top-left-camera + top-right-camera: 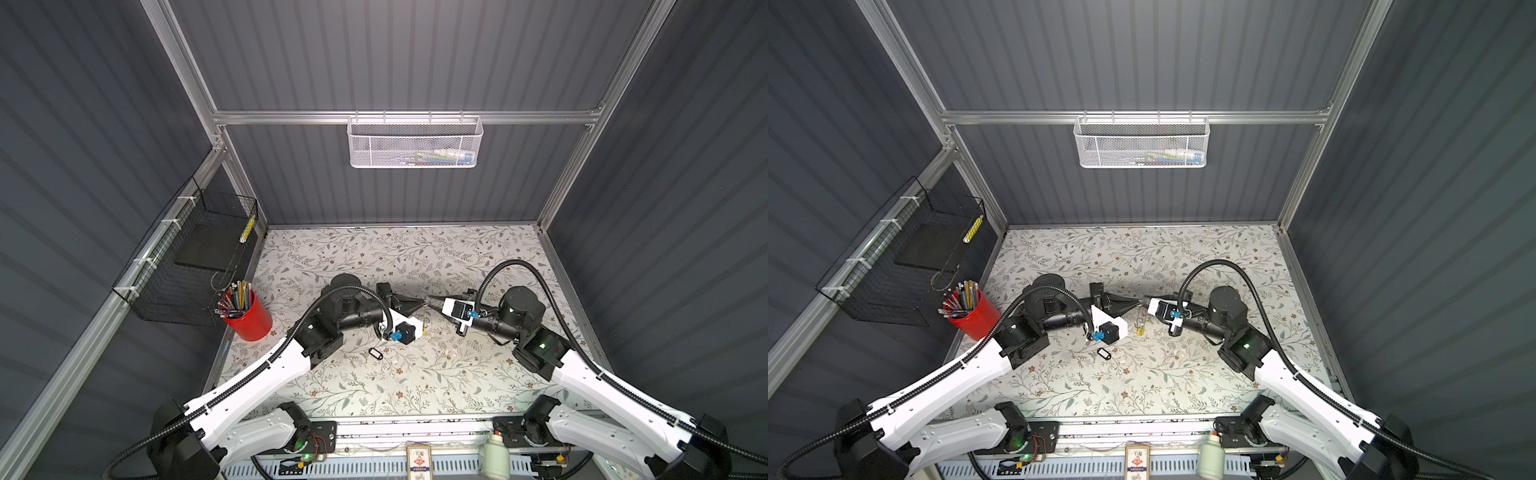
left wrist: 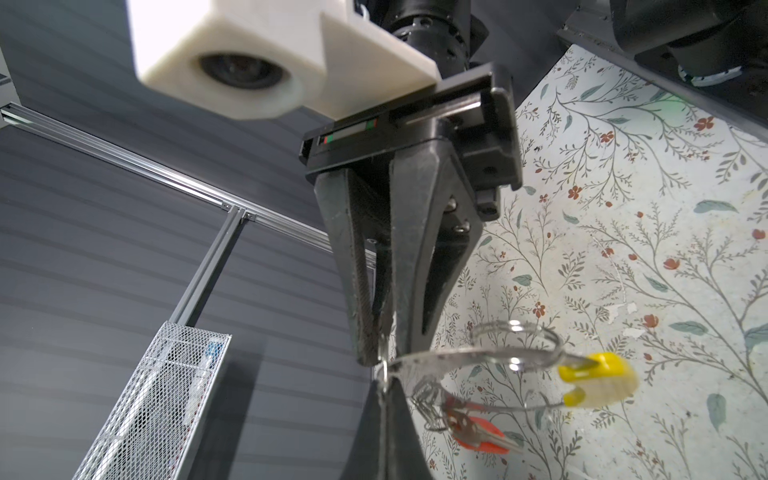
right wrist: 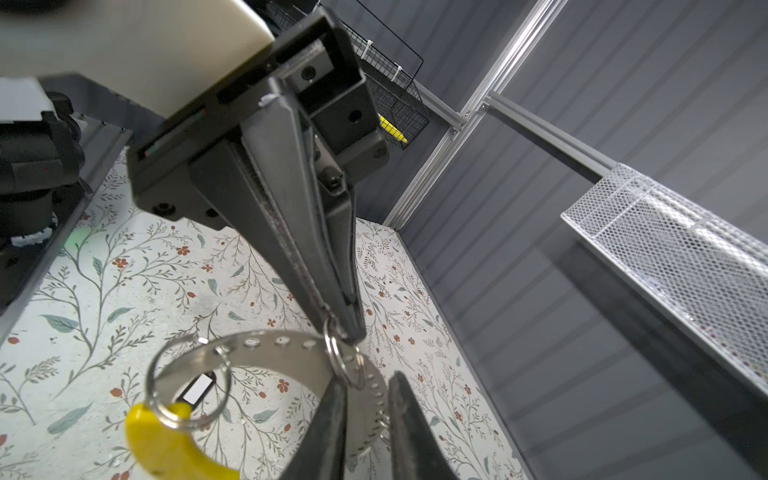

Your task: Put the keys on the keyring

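Keyring, a thin grey perforated band with a bright yellow segment, hangs in the air above the middle of the table, between the two arms, whose tips meet there. Left pincer reaches in from the left and is clenched on a small split ring that loops round the band. The right wrist view shows its jaws pressed together on that ring. Right pincer comes in from the right, tip to tip with the left one. Its fingers stand on either side of the band with a narrow gap between them, and I cannot tell whether they pinch the band or merely straddle it.

Orange-red key dangles from the band by its own little rings, seen only in the left wrist view. Black-framed key, with its white insert, lies flat on the table, nearer than the pincers and a little to their left, touching nothing. A red cup of pencils stands at the table's left edge. A white mesh basket hangs on the far wall.
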Action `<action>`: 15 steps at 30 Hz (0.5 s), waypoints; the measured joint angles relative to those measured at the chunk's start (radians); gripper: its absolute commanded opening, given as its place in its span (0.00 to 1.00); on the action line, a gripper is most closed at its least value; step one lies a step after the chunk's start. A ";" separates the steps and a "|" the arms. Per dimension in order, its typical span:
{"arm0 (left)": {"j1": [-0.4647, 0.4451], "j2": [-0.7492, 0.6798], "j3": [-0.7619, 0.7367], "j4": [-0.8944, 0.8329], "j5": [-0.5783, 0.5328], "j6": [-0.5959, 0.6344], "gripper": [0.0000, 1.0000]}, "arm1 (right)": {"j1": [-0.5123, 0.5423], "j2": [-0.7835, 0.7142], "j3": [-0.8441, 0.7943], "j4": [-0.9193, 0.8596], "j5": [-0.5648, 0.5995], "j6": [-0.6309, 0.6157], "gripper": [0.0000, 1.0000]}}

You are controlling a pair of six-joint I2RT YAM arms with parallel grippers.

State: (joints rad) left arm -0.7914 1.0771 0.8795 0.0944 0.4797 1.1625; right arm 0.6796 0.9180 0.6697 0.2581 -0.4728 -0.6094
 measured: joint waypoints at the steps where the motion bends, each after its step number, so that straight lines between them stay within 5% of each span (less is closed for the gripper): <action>1: 0.000 0.000 0.000 0.000 0.003 -0.004 0.00 | 0.000 0.000 0.000 0.000 -0.003 0.000 0.16; 15: 0.000 0.000 0.002 -0.012 0.023 -0.051 0.00 | -0.003 -0.009 0.000 -0.026 -0.033 -0.021 0.04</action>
State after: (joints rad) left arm -0.7914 1.0775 0.8818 0.0826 0.5022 1.1114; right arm 0.6765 0.9092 0.6697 0.2325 -0.5056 -0.6308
